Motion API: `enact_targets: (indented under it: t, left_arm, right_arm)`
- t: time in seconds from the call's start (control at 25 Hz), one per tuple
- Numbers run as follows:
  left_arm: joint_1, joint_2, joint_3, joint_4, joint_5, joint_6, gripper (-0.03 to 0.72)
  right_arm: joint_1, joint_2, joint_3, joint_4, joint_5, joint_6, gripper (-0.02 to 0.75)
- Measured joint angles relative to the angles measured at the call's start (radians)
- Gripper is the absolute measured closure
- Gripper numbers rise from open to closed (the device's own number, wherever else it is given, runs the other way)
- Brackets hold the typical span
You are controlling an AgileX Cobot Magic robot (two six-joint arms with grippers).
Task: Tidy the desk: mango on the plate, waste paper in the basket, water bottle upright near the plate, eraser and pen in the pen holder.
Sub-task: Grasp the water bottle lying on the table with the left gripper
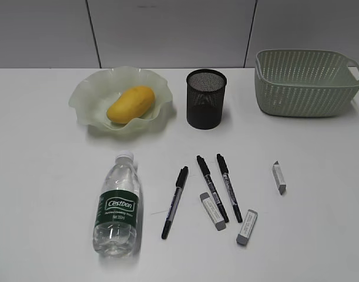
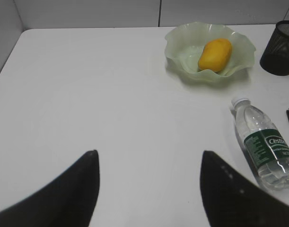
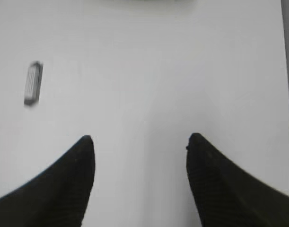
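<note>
Plainly, the desk is a white tabletop running back to a grey panelled wall. Taking the pen holder as the mark: the plate sits just left of it with the mango lying in it, and the basket stands to its right. In front of the pen holder lie three black pens and three grey erasers; the water bottle lies on its side in front and to the left.

The left gripper hangs with its jaws apart over bare desk, holding nothing. The right gripper likewise has its jaws spread and empty.

Only the exterior view shows the whole basket and all the pens; neither gripper appears in it. The right wrist view shows a single eraser.
</note>
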Motion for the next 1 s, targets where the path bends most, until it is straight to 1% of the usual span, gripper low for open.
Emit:
enact_targets:
  t: [0.16, 0.24, 0.4, 0.56, 0.68, 0.8, 0.92, 1.0]
  left_arm:
    - [0.0, 0.0, 0.0, 0.0, 0.0, 0.0, 0.19]
    - [0.0, 0.0, 0.0, 0.0, 0.0, 0.0, 0.19]
    - [0.0, 0.043, 0.001, 0.0, -0.002, 0.0, 0.19]
    - [0.0, 0.148, -0.01, -0.003, -0.025, 0.0, 0.19]
    - [0.0, 0.259, -0.033, -0.008, -0.116, 0.0, 0.19]
    - [0.0, 0.406, -0.053, -0.022, -0.228, 0.0, 0.19]
    - [0.0, 0.579, -0.07, -0.078, -0.315, 0.025, 0.19]
    - [0.0, 0.703, -0.091, -0.146, -0.357, 0.073, 0.189]
  right_arm:
    - [0.001, -0.3, 0.118, 0.062, 0.172, -0.057, 0.177]
    - [0.002, -0.435, 0.152, 0.119, 0.218, -0.094, 0.146]
    - [0.002, -0.704, 0.19, 0.197, 0.256, -0.157, 0.132]
    - [0.002, -0.905, 0.218, 0.212, 0.254, -0.176, 0.136]
    - [0.002, -0.967, 0.232, 0.212, 0.231, -0.18, 0.153]
    - [0.002, -0.97, 0.242, 0.213, 0.217, -0.182, 0.158]
    - [0.002, -0.97, 0.243, 0.213, 0.212, -0.182, 0.162]
    - [0.002, -0.97, 0.243, 0.213, 0.212, -0.182, 0.164]
